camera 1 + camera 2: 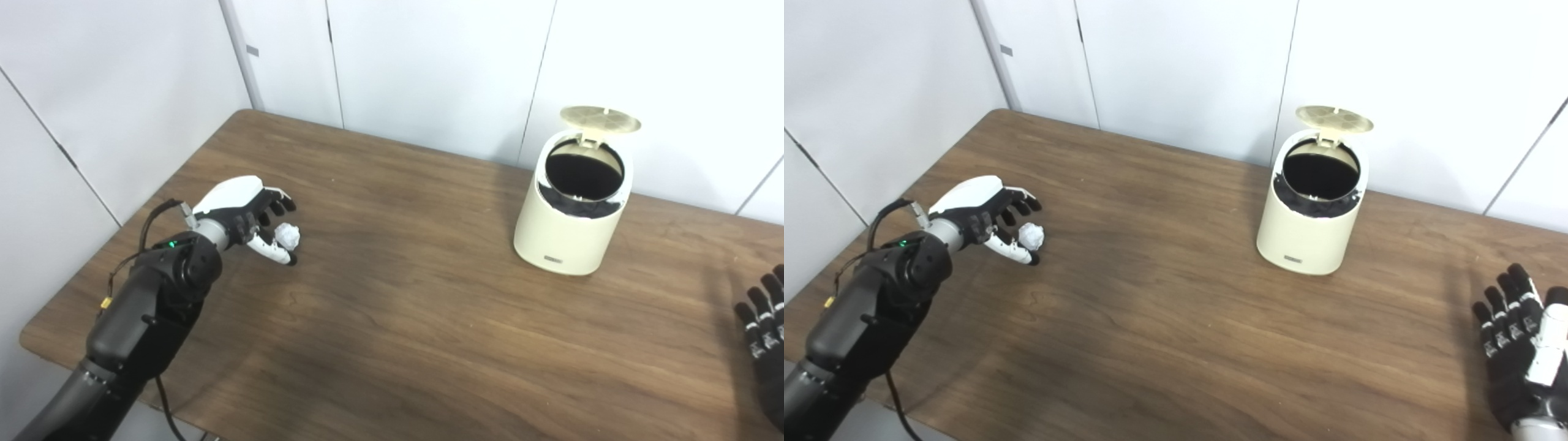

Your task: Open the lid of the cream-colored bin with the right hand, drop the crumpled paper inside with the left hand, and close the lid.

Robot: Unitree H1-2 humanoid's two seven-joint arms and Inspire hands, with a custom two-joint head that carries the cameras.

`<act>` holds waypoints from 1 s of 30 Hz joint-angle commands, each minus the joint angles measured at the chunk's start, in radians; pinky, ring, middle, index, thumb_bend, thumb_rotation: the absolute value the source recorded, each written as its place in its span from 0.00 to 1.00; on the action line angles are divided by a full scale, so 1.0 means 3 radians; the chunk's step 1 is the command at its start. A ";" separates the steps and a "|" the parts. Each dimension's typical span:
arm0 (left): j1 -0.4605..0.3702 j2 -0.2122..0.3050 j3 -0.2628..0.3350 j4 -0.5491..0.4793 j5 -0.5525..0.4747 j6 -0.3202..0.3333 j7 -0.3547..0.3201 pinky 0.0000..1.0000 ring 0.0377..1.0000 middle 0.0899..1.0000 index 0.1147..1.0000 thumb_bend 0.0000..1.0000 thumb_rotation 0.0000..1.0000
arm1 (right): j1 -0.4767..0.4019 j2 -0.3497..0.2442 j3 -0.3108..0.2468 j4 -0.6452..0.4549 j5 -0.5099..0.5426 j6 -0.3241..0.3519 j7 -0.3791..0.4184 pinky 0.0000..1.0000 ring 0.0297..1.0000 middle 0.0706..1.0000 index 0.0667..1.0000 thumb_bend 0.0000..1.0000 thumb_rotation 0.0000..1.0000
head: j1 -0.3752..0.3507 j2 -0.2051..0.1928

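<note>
The cream-colored bin (566, 226) stands at the back right of the table, its round lid (599, 119) swung up and back so the dark inside shows. The white crumpled paper (286, 236) lies at the left of the table. My left hand (248, 215) is cupped around it, fingers curved above and thumb beside it, with gaps still showing, so the hand is only partly closed. My right hand (1516, 343) hovers open at the right edge, fingers spread, well away from the bin and holding nothing.
The brown wooden table (398, 318) runs up to white wall panels (429, 61) close behind the bin. A wide stretch of tabletop separates the paper from the bin.
</note>
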 commanded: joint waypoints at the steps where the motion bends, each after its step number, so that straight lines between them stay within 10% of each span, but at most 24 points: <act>1: -0.0123 0.0139 0.0011 -0.0059 0.0048 -0.0025 0.0086 0.60 0.69 0.74 0.75 0.80 0.15 | -0.0042 -0.0019 -0.0011 -0.0097 0.0033 -0.0102 0.0041 0.96 0.98 0.98 0.95 0.52 1.00 | -0.0005 0.0005; 30: -0.0306 0.0220 -0.0285 0.0212 -0.0025 -0.0033 0.0160 0.68 0.74 0.73 0.67 0.75 0.07 | -0.0028 0.0005 -0.0064 -0.0075 0.0114 -0.0159 0.0047 0.98 0.97 0.95 0.99 0.54 1.00 | -0.0058 0.0015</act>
